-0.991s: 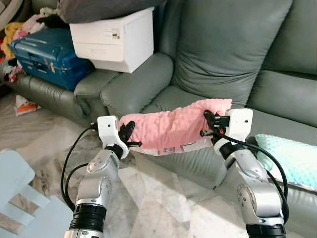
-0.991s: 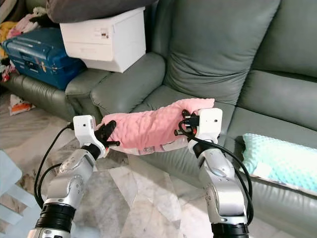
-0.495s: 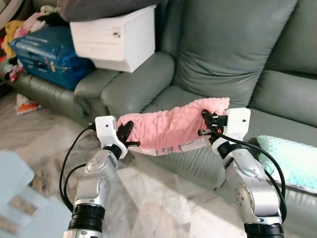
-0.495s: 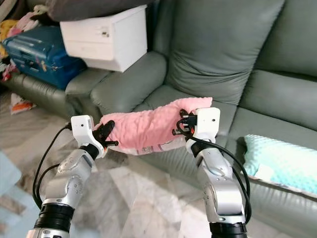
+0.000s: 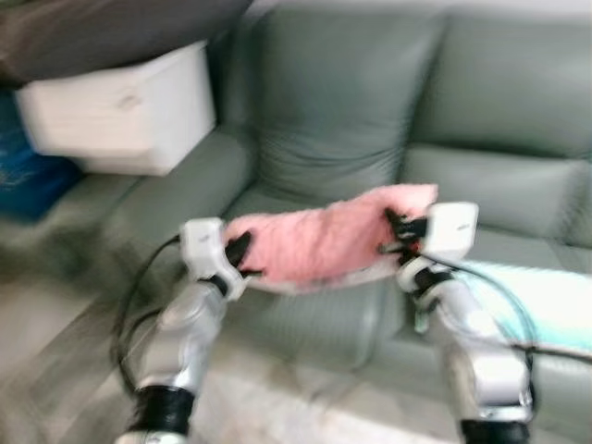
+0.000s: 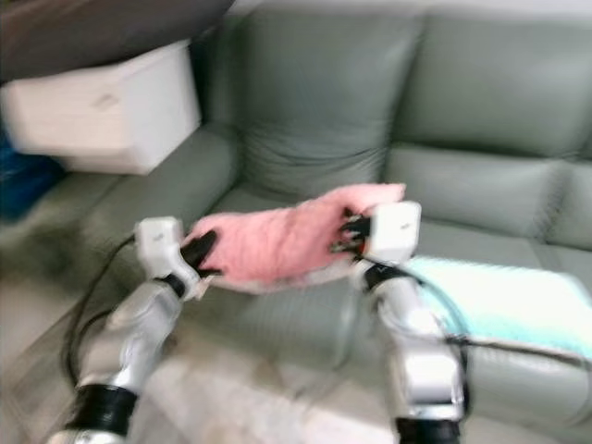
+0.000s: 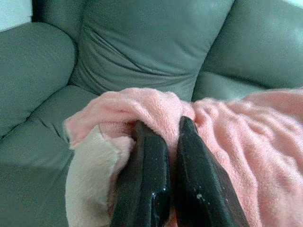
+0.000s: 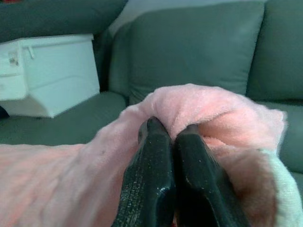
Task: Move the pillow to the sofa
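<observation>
Both claws, left claw [image 7: 163,142] and right claw [image 8: 171,137], clamp the pink pillow [image 5: 319,242].

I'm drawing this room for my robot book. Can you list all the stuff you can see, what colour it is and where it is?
pillow: one, pink, held up in the air between the two grippers, in front of the sofa seat.
sofa: one, grey-green, straight ahead, across the picture.
box: one, white, on top of the sofa armrests at the left.
dark cushion: one, dark grey, lying on top of the box.
blue thing: one, blue, far left below the box; too blurred to name.
other pillow: one, pale turquoise, on the sofa seat at the right.
left gripper: one, black fingers, shut on the pillow's left end.
right gripper: one, black fingers, shut on the pillow's right end.
</observation>
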`<state>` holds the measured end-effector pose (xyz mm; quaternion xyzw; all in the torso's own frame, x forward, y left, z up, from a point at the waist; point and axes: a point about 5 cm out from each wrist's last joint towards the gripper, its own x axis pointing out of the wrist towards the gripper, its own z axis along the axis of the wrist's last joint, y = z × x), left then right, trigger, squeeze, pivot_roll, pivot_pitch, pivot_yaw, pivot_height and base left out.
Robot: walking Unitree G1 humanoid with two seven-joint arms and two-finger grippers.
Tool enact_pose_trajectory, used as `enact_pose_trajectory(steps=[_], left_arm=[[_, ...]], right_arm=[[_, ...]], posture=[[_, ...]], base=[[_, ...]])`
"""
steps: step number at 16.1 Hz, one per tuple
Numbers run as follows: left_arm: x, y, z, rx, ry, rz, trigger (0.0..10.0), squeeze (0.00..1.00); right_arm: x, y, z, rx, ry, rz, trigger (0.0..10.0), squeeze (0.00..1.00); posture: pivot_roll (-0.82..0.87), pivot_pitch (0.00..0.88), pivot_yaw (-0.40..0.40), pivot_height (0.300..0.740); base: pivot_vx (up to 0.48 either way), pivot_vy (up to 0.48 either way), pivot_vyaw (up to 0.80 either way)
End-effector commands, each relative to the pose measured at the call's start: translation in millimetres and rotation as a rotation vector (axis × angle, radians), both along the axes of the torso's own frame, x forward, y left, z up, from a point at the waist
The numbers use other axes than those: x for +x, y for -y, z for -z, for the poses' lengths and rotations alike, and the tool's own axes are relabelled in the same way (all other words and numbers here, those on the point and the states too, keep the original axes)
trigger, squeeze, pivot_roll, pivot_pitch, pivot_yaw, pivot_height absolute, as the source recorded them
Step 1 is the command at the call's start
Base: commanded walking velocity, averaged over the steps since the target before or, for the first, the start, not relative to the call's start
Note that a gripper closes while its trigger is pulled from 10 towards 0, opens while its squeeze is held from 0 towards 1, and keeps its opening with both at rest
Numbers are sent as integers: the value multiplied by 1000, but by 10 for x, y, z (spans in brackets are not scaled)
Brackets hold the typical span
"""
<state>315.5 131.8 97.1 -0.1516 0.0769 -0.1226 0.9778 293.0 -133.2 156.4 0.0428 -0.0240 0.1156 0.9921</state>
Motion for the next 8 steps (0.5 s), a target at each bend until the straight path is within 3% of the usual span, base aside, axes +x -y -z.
enact_pose_trajectory(steps=[1, 8], left_arm=[[33, 59, -105, -6, 40, 17, 10000, 0], [31, 60, -67, -6, 11, 20, 10000, 0]], right_arm=[[12, 11, -53, 2, 19, 1, 10000, 0], [11, 3, -55, 6, 20, 0, 10000, 0]], posture=[[-246, 0, 72, 740], [-244, 0, 72, 740]], base=[[251, 0, -800], [34, 0, -602]])
